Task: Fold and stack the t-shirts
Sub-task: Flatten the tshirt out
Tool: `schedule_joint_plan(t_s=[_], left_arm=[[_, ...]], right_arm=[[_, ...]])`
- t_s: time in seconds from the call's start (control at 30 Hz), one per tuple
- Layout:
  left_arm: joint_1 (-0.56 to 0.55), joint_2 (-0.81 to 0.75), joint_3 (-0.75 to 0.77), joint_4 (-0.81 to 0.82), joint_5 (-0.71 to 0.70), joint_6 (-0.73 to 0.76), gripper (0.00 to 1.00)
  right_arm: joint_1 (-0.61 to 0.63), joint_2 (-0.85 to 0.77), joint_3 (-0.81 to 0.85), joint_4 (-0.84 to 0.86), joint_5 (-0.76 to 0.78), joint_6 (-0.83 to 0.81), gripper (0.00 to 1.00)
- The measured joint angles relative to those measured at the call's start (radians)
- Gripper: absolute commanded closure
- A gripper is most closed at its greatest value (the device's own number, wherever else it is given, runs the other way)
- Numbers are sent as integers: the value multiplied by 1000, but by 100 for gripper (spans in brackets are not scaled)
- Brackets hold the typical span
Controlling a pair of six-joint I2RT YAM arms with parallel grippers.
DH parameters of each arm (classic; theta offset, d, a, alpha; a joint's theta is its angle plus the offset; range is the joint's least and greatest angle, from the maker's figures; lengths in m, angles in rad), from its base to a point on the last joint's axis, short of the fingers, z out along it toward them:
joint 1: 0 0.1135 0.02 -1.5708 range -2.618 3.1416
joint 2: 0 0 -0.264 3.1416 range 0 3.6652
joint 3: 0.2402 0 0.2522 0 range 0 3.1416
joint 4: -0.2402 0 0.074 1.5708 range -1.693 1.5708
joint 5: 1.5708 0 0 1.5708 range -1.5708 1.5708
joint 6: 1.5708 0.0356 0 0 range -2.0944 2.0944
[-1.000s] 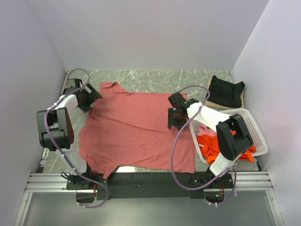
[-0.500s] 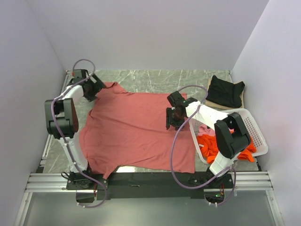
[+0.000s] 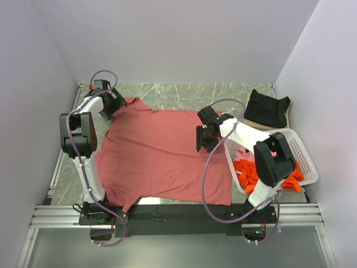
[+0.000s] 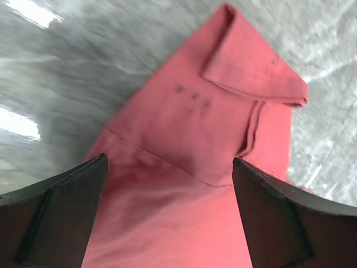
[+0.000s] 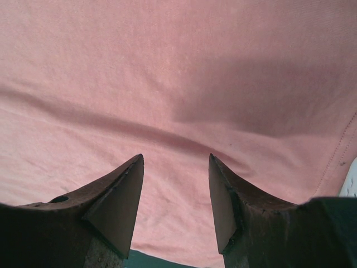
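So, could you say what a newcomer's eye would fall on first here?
A large brick-red t-shirt lies spread across the marble table, the open left gripper over its far sleeve and the part-open right gripper over its right edge. On the right, a white basket holds orange cloth, with a black shirt beyond it.

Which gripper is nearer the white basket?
Right. The right gripper hovers over the red shirt just left of the basket; the left gripper is at the shirt's far sleeve.
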Motion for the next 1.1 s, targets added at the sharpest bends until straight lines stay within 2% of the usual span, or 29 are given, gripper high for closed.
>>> schedule_joint_plan(t_s=[0.37, 0.67, 1.1], left_arm=[[34, 75, 91, -17, -20, 90, 1], [29, 25, 74, -3, 7, 90, 1], [-60, -5, 14, -21, 24, 89, 1]], right_arm=[[0, 55, 11, -21, 1, -8, 43], [0, 57, 33, -35, 3, -13, 43], [1, 67, 44, -35, 0, -17, 43]])
